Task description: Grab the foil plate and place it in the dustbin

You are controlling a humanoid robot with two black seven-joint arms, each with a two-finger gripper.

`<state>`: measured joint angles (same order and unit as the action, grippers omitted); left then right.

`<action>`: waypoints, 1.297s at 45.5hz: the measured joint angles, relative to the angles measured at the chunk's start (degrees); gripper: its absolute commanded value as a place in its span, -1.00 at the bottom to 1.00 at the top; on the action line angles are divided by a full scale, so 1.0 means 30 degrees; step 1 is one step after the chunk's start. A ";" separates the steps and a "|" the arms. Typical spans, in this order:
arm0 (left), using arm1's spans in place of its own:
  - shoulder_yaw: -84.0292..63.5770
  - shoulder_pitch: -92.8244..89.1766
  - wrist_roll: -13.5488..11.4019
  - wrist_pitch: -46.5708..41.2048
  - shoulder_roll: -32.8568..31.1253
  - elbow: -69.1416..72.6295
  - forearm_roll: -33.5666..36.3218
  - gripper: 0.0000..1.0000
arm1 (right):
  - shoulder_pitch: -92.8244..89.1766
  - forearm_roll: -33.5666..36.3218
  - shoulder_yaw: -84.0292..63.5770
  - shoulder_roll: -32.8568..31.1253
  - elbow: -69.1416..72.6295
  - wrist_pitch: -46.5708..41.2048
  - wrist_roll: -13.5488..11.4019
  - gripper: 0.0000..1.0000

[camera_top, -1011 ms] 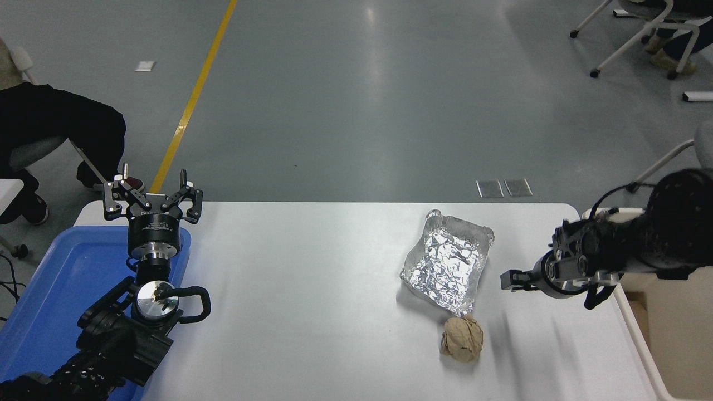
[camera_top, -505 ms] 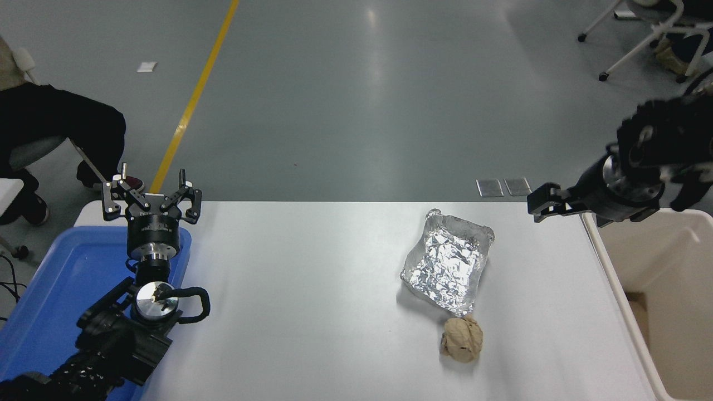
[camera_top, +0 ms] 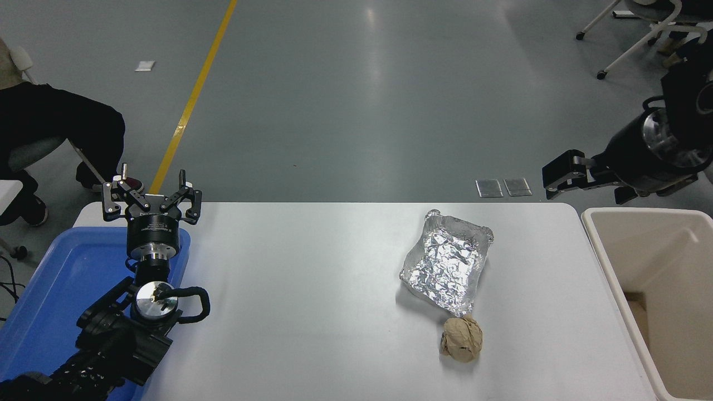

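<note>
The foil plate (camera_top: 447, 266) lies flat on the white table (camera_top: 306, 289), right of the middle, with a paper ball (camera_top: 462, 339) touching its lower corner. The right gripper (camera_top: 560, 179) hangs at the upper right, above the dustbin (camera_top: 635, 250); I cannot tell how wide it is. The left gripper (camera_top: 151, 192) sits wide open at the lower left.

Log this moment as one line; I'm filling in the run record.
right tool: raised past table's far right corner, empty | foil plate: on table, untouched | dustbin: right of table | left tool: parked, open
</note>
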<state>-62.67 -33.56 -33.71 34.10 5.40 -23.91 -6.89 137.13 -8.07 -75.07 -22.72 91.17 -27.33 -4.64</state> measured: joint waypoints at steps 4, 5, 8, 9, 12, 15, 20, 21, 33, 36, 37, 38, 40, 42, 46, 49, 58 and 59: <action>0.0000 -0.0002 0.0018 0.0000 -0.0004 0.0000 0.0005 0.98 | -0.0157 -0.0027 0.0132 0.0082 -0.0070 0.0217 0.0000 1.00; 0.0000 -0.0003 0.0020 0.0000 -0.0005 0.0000 0.0006 0.98 | -0.0203 -0.0029 0.0158 0.0097 -0.0087 0.0299 0.0002 1.00; 0.0000 -0.0004 0.0021 0.0000 -0.0008 0.0000 0.0008 0.98 | -0.0384 -0.0031 0.0231 0.0138 -0.0151 0.0693 0.0001 1.00; 0.0000 -0.0004 0.0021 0.0000 -0.0008 0.0000 0.0008 0.98 | -0.0479 -0.0030 0.0253 0.0152 -0.0166 0.0912 0.0000 1.00; 0.0000 -0.0007 0.0021 0.0000 -0.0009 -0.0001 0.0009 0.98 | -0.0756 0.0031 0.0325 0.0190 -0.0210 0.1496 -0.0004 1.00; 0.0000 -0.0013 0.0021 0.0000 -0.0010 -0.0003 0.0010 0.98 | -0.1008 0.0084 0.0442 0.0208 -0.0276 0.1973 -0.0008 1.00; 0.0000 -0.0024 0.0021 0.0000 -0.0010 -0.0004 0.0011 0.98 | -0.1840 0.0146 0.0845 0.0278 -0.0541 0.3082 -0.0011 1.00; 0.0000 -0.0027 0.0020 0.0000 -0.0010 -0.0005 0.0012 0.98 | -0.2014 0.0156 0.0912 0.0316 -0.0608 0.3286 -0.0015 1.00; 0.0000 -0.0036 0.0020 0.0000 -0.0014 -0.0009 0.0013 0.98 | -0.4704 0.0597 0.2095 0.1141 -0.1896 0.5760 -0.0014 1.00; 0.0000 -0.0036 0.0019 0.0000 -0.0015 -0.0008 0.0013 0.98 | -0.5494 0.0756 0.2379 0.1400 -0.2343 0.6352 -0.0008 1.00; 0.0000 -0.0037 0.0018 0.0000 -0.0018 -0.0010 0.0013 0.98 | -0.5896 0.0837 0.2495 0.1542 -0.2582 0.6676 -0.0014 1.00; 0.0000 -0.0037 0.0018 0.0000 -0.0021 -0.0009 0.0013 0.98 | -0.6165 0.0885 0.2573 0.1641 -0.2727 0.6866 -0.0009 1.00; 0.0000 -0.0037 0.0018 0.0000 -0.0026 -0.0009 0.0013 0.98 | -0.6847 0.1038 0.2775 0.1919 -0.3100 0.7369 -0.0010 1.00; 0.0000 -0.0038 0.0018 0.0000 -0.0029 -0.0009 0.0013 0.98 | -0.7412 0.1197 0.2957 0.2159 -0.3392 0.7746 -0.0005 1.00; 0.0000 -0.0038 0.0018 0.0000 -0.0032 -0.0008 0.0013 0.98 | -0.8599 0.1625 0.3548 0.2617 -0.3905 0.8415 -0.0007 1.00; 0.0000 -0.0046 0.0018 0.0000 -0.0032 -0.0007 0.0013 0.98 | -0.9369 0.1923 0.4068 0.2872 -0.4121 0.8678 -0.0009 1.00; 0.0000 -0.0060 0.0017 0.0000 -0.0018 -0.0001 0.0012 0.98 | -1.2048 0.2227 0.5646 0.3371 -0.4854 0.9239 -0.0031 1.00; 0.0000 -0.0061 0.0017 0.0000 -0.0018 -0.0001 0.0012 0.98 | -1.2321 0.2232 0.5767 0.3427 -0.4973 0.9279 -0.0034 1.00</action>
<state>-62.67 -33.74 -33.66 34.10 5.34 -23.91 -6.86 100.17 -1.37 -57.77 -12.44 76.25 0.51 -4.74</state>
